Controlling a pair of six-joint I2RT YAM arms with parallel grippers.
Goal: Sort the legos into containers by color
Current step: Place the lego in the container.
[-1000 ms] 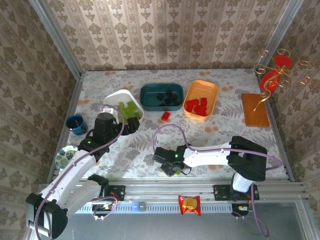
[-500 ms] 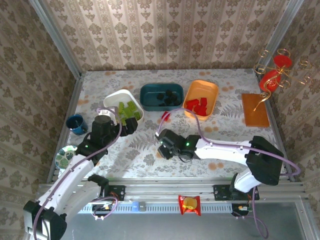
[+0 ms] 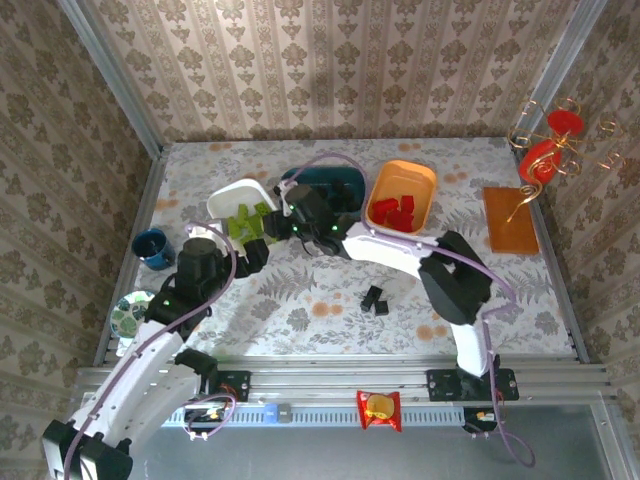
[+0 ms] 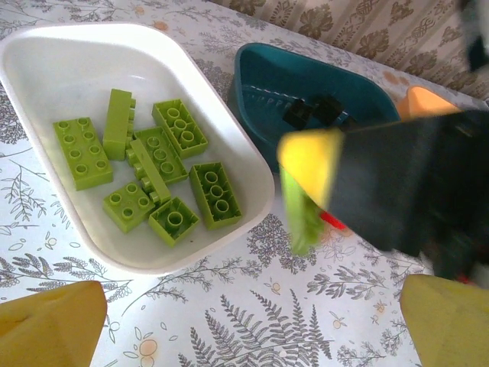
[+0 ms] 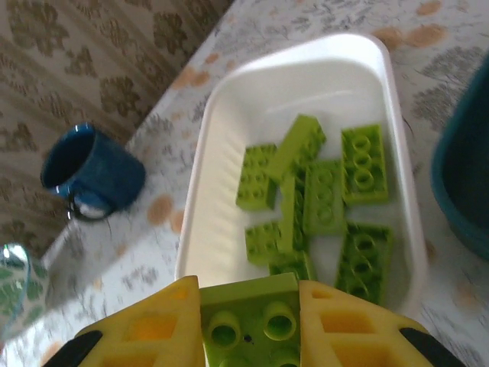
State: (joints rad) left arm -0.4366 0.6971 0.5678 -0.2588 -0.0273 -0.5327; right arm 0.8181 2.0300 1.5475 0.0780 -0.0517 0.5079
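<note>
Right gripper (image 5: 249, 325): clamped on lime green brick (image 5: 246, 294); white tray (image 5: 306, 80) just ahead. We judge drop-off next: advance, release.

The back wall (image 3: 340, 60), left wall (image 3: 60, 150) and right wall (image 3: 612, 235) wore beige wallpaper with brown damask motifs set in vertical stripes. Grey metal posts (image 3: 110, 75) ran up the far corners. The table (image 3: 300, 300) carried a white cloth printed with grey ferns and orange blotches, evenly lit, with soft shadows. A slotted aluminium rail (image 3: 330, 385) edged its near side, with a plain grey surface (image 3: 300, 450) below.
</note>
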